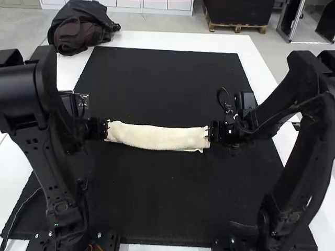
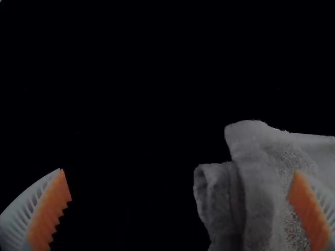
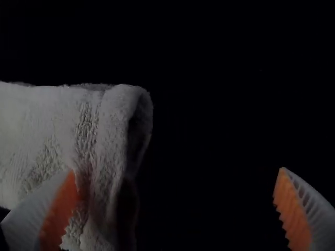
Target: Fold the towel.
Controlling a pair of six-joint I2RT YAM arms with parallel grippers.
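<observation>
Towel (image 1: 157,137) lies in a strip between left gripper (image 1: 107,129) and right gripper (image 1: 208,132), both wide, seemingly at its ends.

Holding left arm (image 1: 56,183) and right arm (image 1: 314,151) bent, both arched up and angled inward
Pointing left tool (image 1: 108,129) and right tool (image 1: 208,132) at each other, well apart
Showing both tools spread wide, white ribbed fingers (image 2: 20,218) parted, orange pads (image 2: 51,212) facing across the gap

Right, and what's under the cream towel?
Black mat: it shows in front of and behind the towel, but the patch directly beneath is covered, so nothing there can be seen.
</observation>
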